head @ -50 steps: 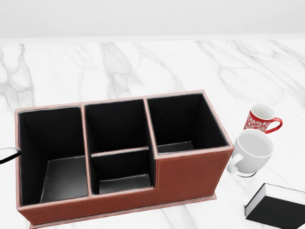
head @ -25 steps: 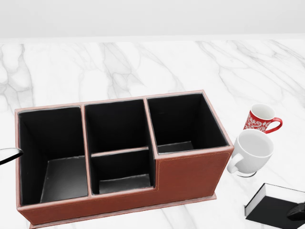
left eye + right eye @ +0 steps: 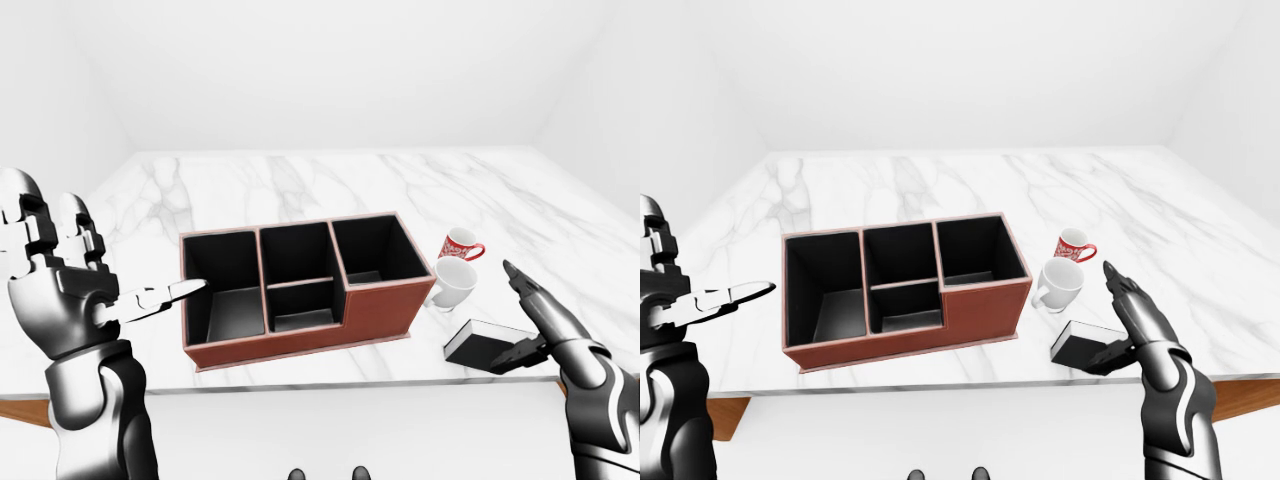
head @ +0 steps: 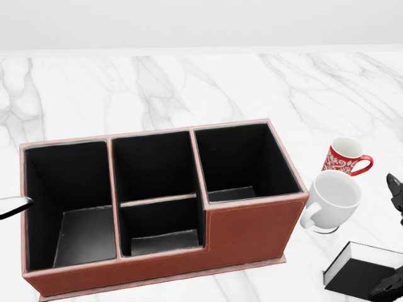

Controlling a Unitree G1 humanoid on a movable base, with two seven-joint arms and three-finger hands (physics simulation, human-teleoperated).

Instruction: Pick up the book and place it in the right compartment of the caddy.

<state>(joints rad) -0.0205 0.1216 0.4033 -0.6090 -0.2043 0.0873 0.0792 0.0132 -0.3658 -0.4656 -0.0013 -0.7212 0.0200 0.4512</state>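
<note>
Left-eye view: right hand (image 3: pixel 545 325) spread, fingers over black book (image 3: pixel 487 346), not closed round it. Book flat on marble tabletop (image 3: pixel 300 190) near bottom-right edge, just right of brown caddy (image 3: pixel 300 288); all caddy compartments empty. White mug (image 3: pixel 452 284) and red mug (image 3: pixel 460 245) behind book, right of caddy. Left hand (image 3: pixel 70 290) spread, raised at caddy's left end.
</note>
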